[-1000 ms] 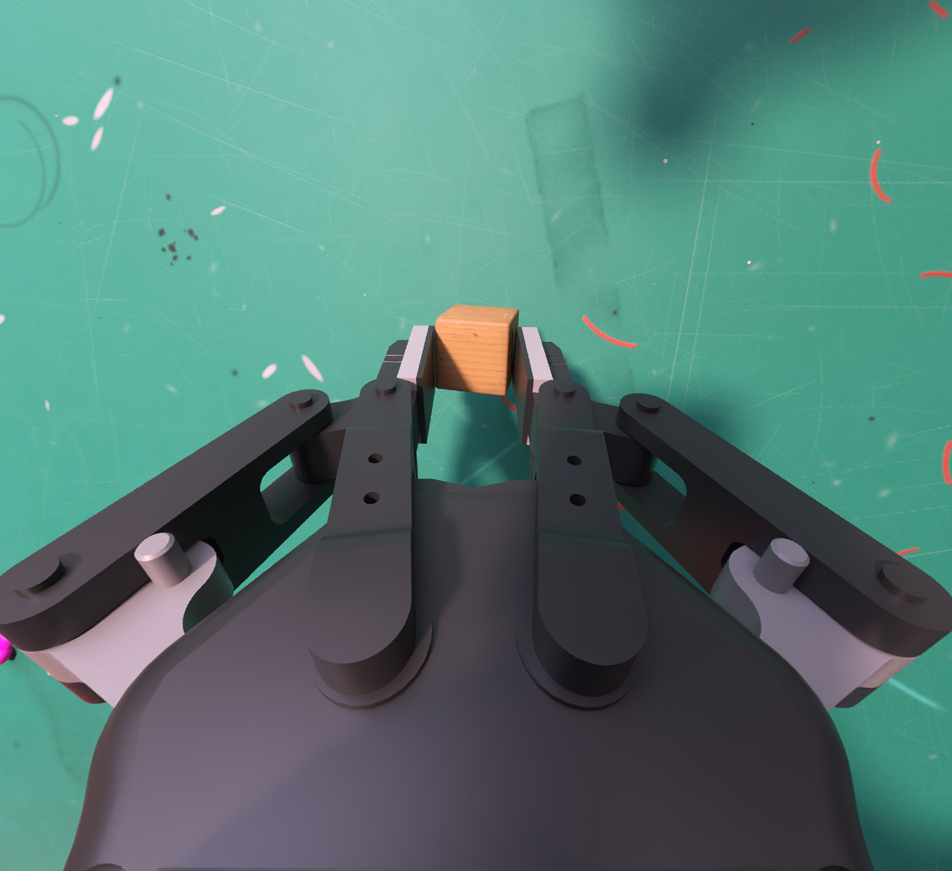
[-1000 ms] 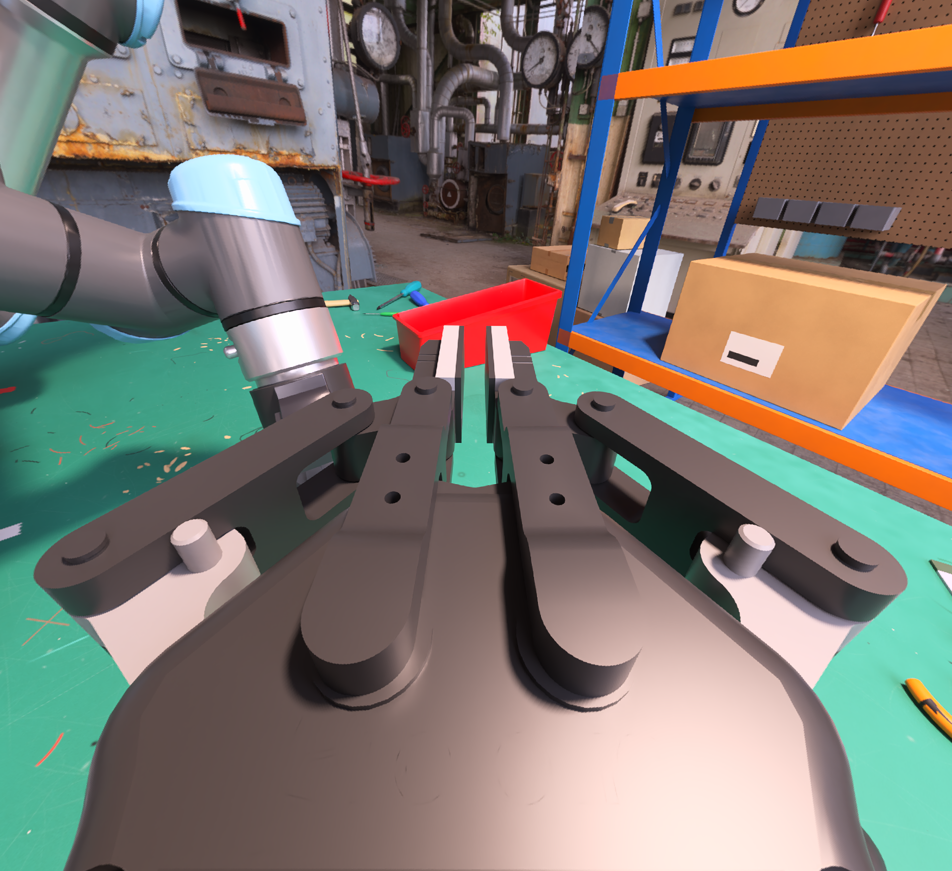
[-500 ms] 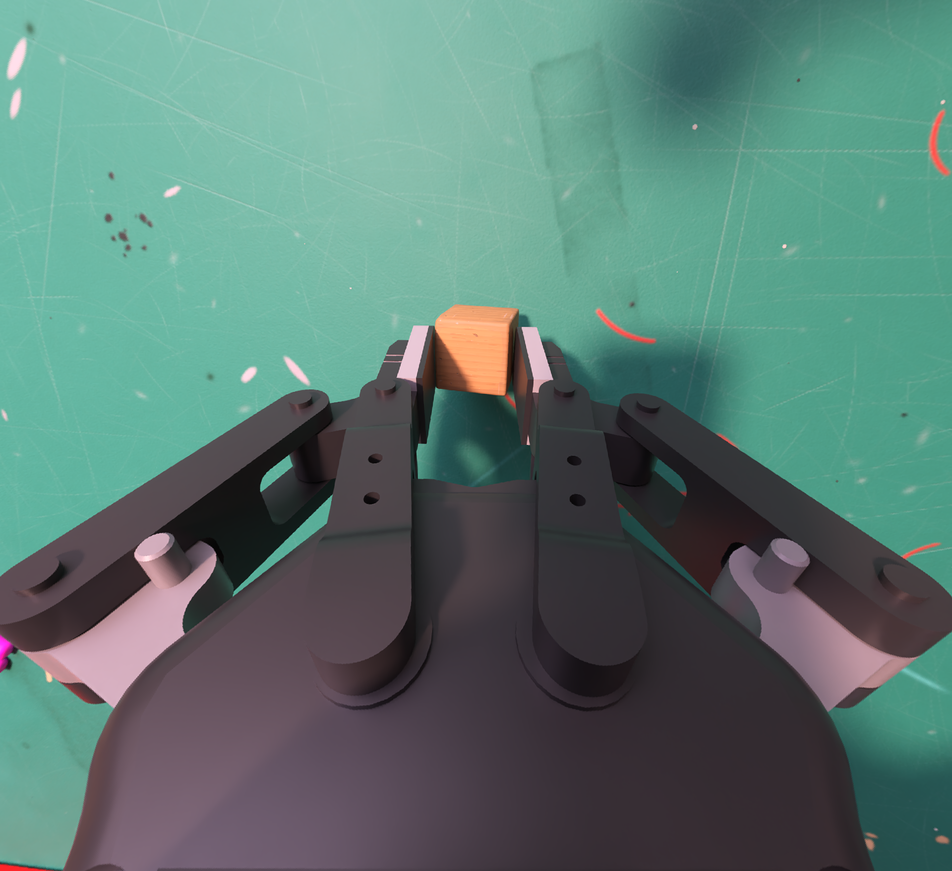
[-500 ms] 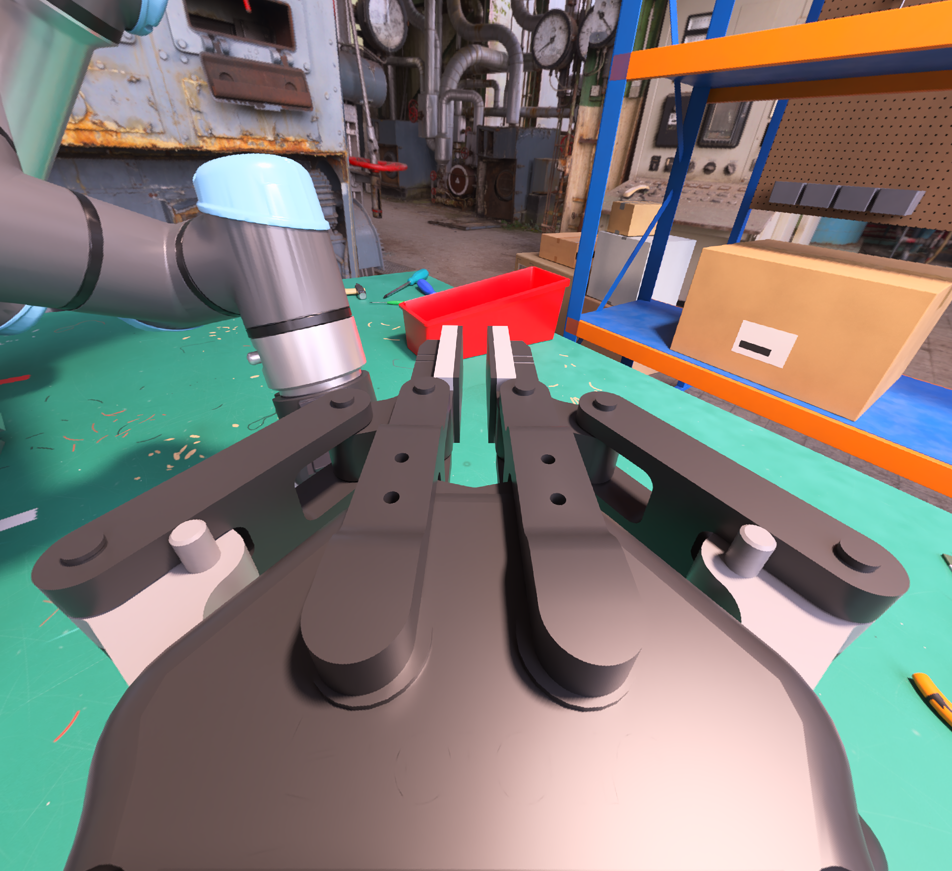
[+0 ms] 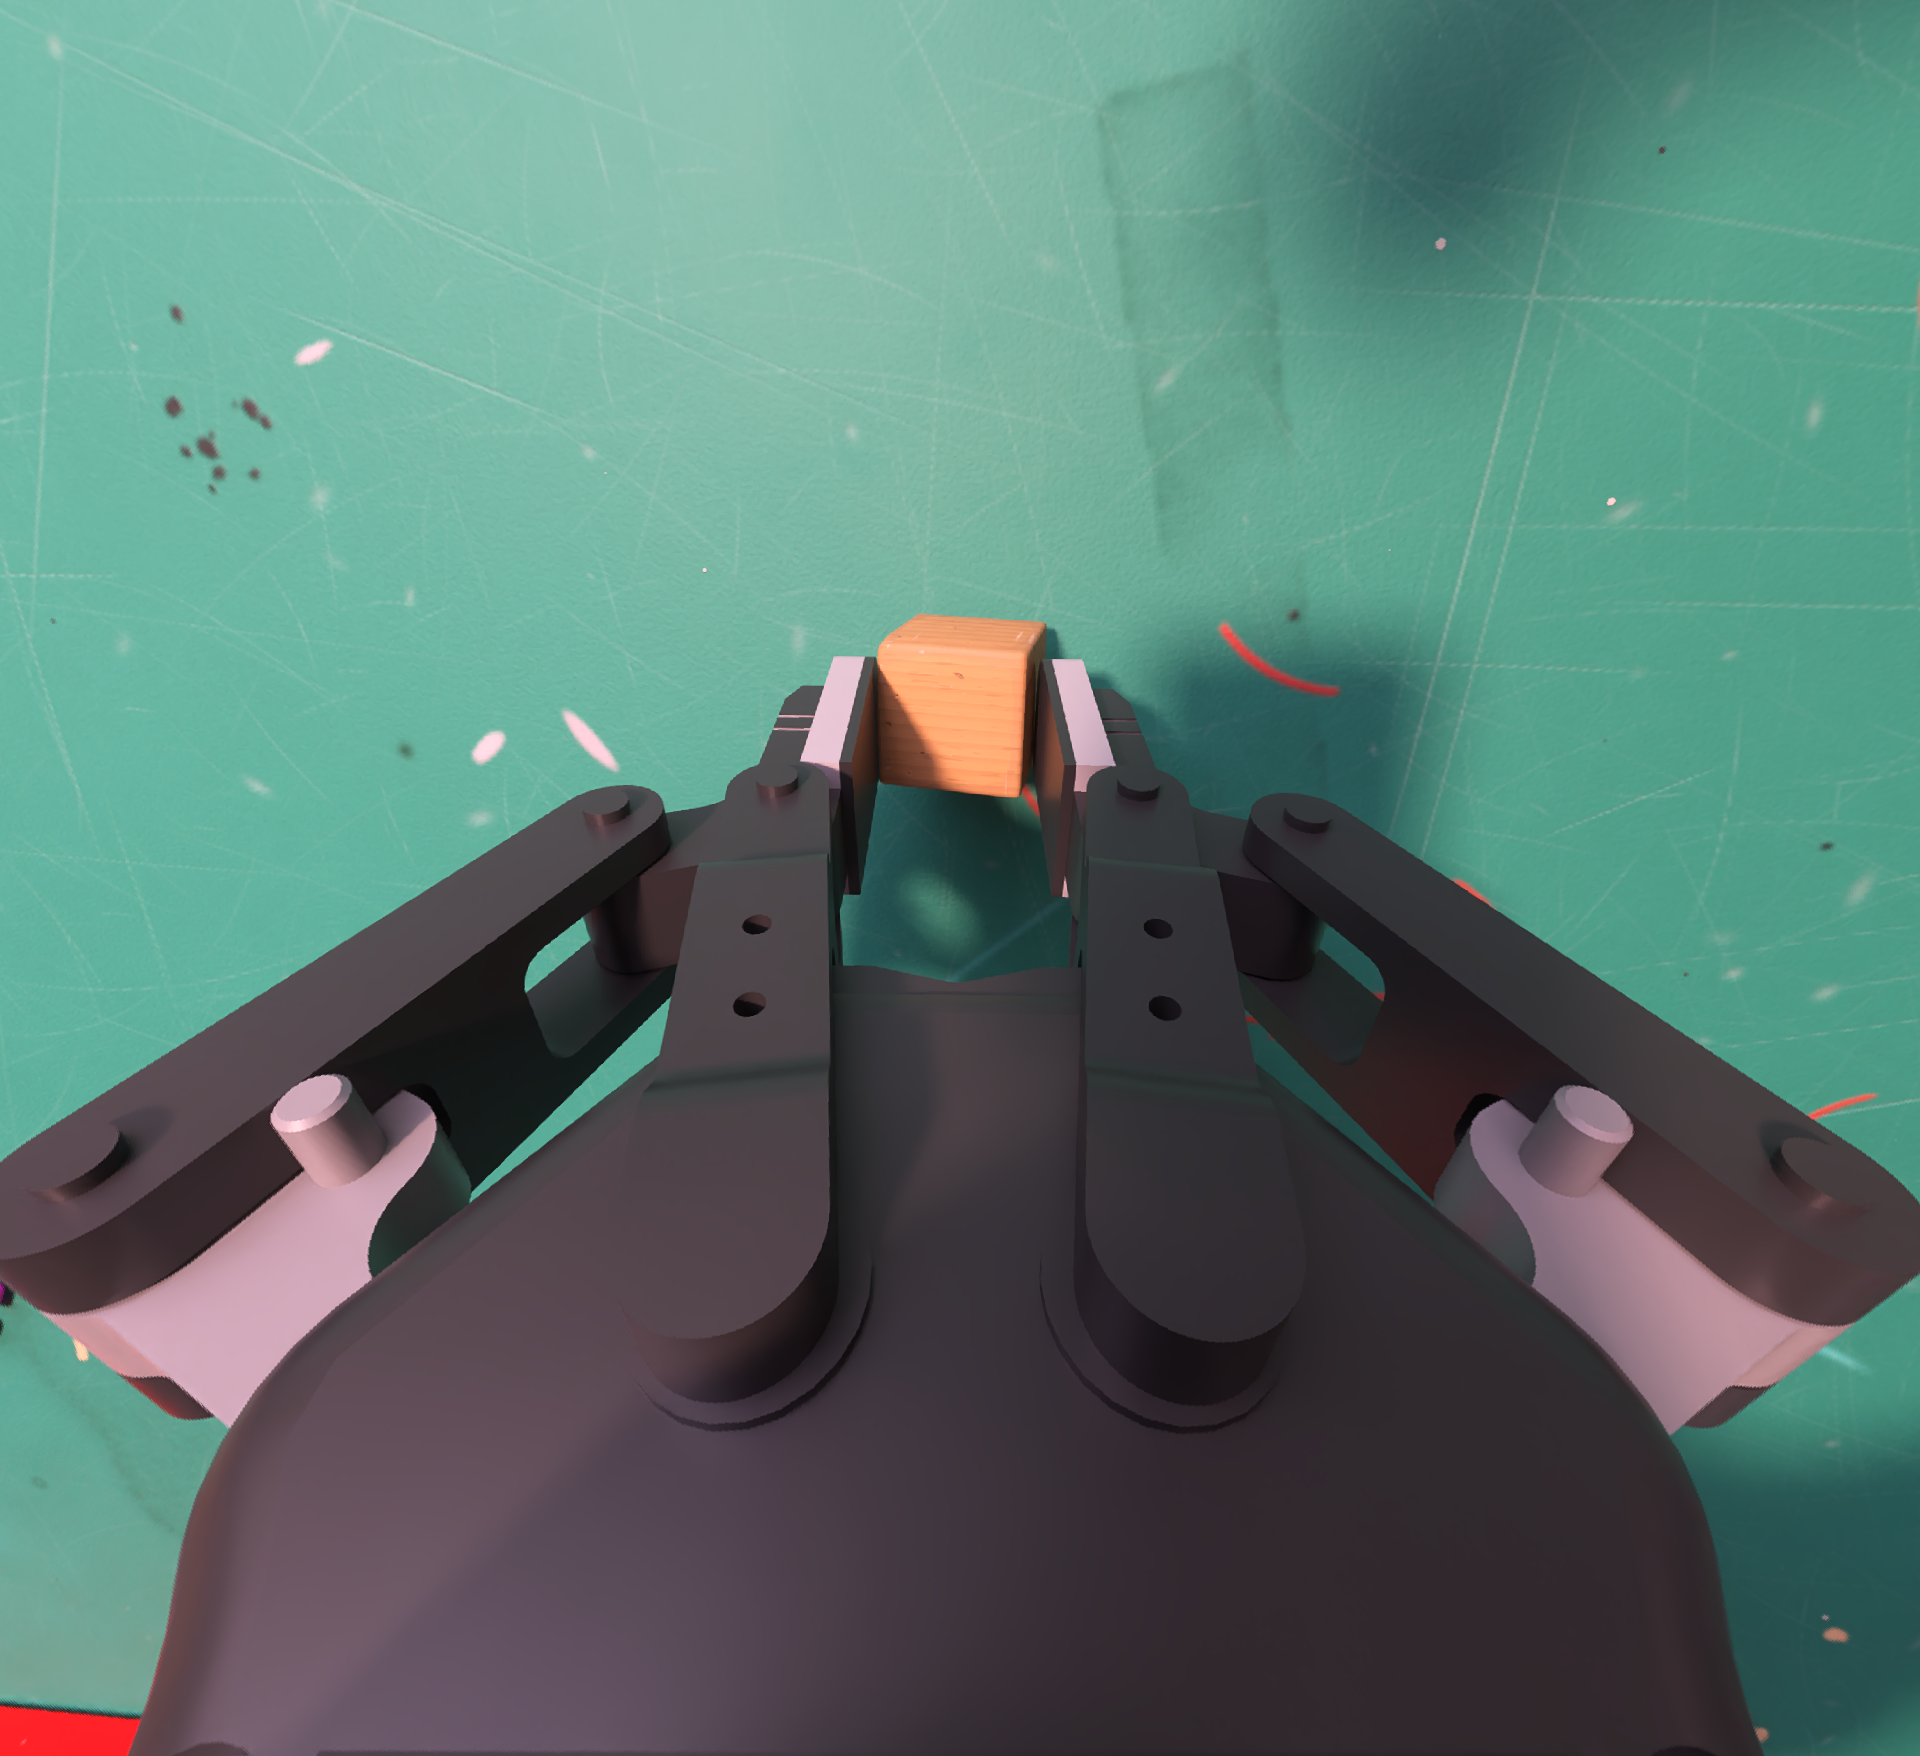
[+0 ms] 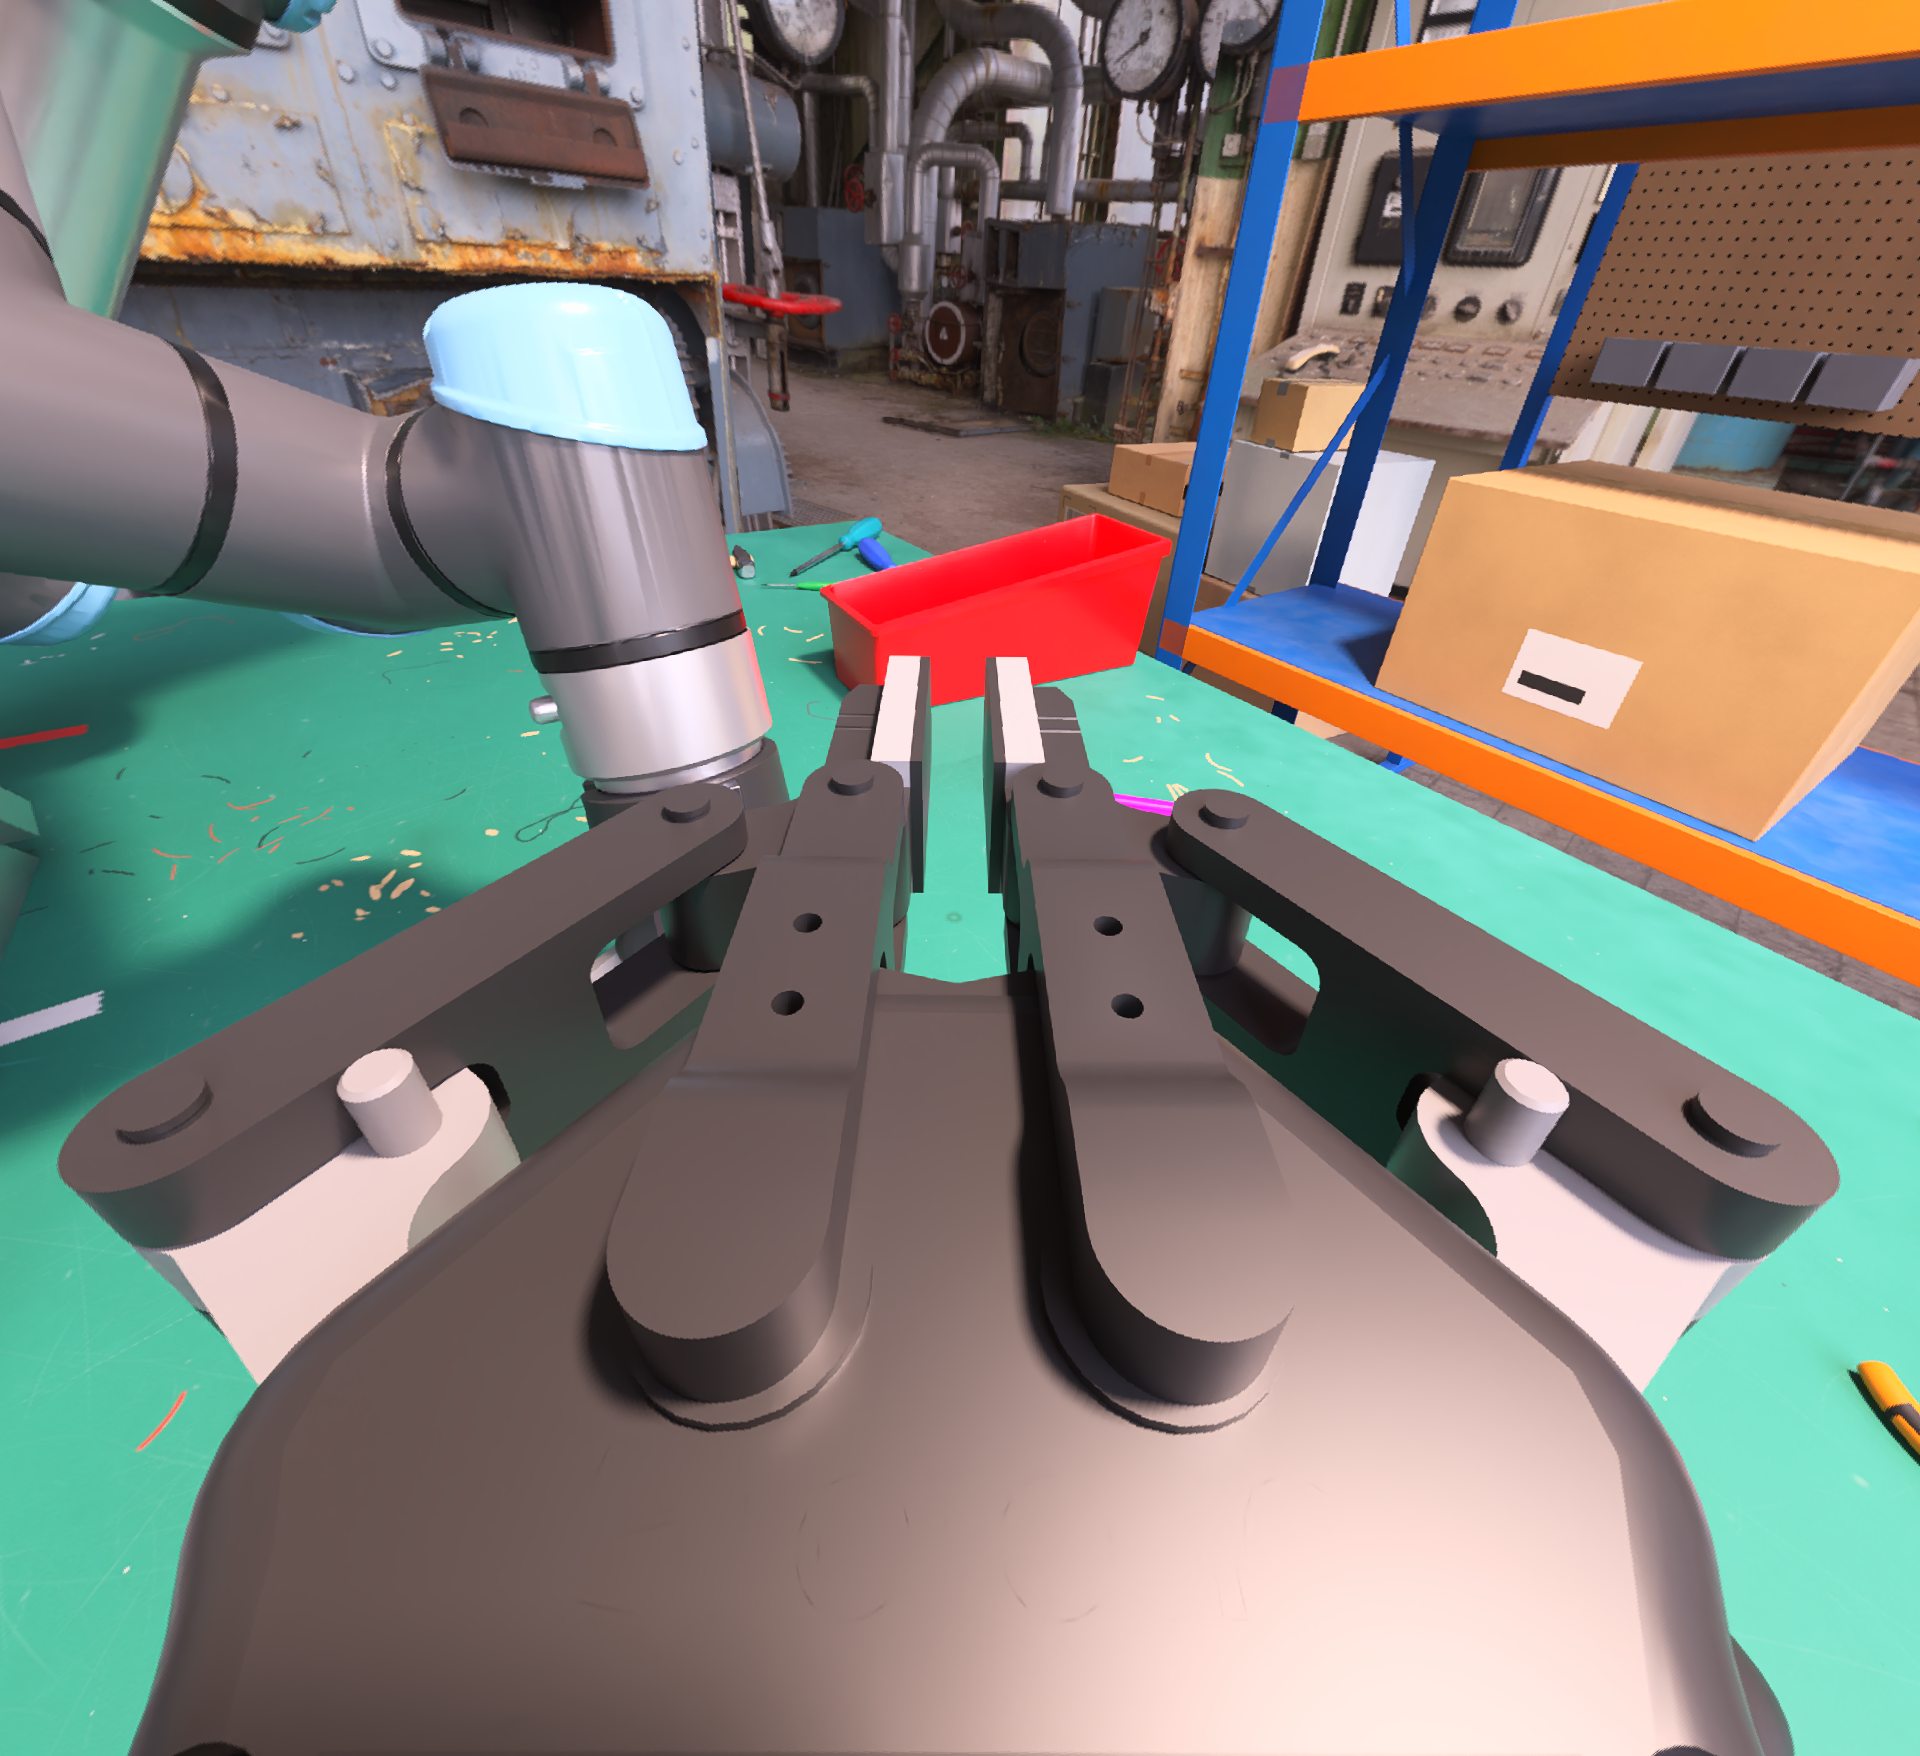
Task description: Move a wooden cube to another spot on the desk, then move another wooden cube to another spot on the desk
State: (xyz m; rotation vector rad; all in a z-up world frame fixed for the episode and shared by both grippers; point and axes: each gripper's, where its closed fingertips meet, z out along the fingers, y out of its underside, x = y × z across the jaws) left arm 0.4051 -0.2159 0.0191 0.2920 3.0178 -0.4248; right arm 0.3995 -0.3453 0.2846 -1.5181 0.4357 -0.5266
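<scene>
A small wooden cube (image 5: 956,719) sits between the pads of my left gripper (image 5: 958,704), which is shut on it and points down at the green desk mat (image 5: 623,200). The cube is very close to the mat; I cannot tell whether it touches. My right gripper (image 6: 954,719) hovers over the desk, its fingers drawn almost together with a narrow gap and nothing between them. The left arm's wrist (image 6: 623,563) shows at the left of the right wrist view, reaching down to the desk. No other cube is in view.
A red bin (image 6: 997,605) stands at the far end of the desk, with screwdrivers (image 6: 847,543) behind it. A blue and orange shelf (image 6: 1558,771) with a cardboard box (image 6: 1662,626) lines the right side. A yellow tool (image 6: 1891,1405) lies at the right edge.
The left gripper has come down closer to the mat with the cube still held. In the right wrist view the left arm's wrist has shifted to the right.
</scene>
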